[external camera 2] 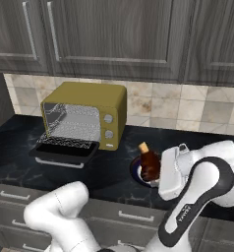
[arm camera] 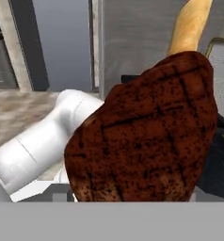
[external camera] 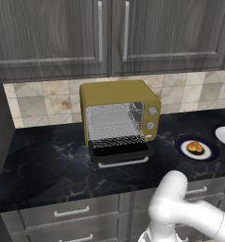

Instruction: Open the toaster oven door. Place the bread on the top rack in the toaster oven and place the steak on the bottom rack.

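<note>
left base: toaster oven (external camera: 118, 97) sits on the counter (external camera: 48, 165), toaster oven door (external camera: 119, 150) dropped open, a golden piece on a plate (external camera: 183, 147) | right base: steak (external camera 2: 149, 166) up over the plate, bread (external camera 2: 144, 147) poking above it | hand: steak (arm camera: 142, 136) fills the frame, fingers out of sight

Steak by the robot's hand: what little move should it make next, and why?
Probably lift the steak off the plate and toward the toaster oven. Its door already lies open, and the steak stands right against the end effector, with the bread behind it. Whether the grip has closed I cannot tell.
</note>
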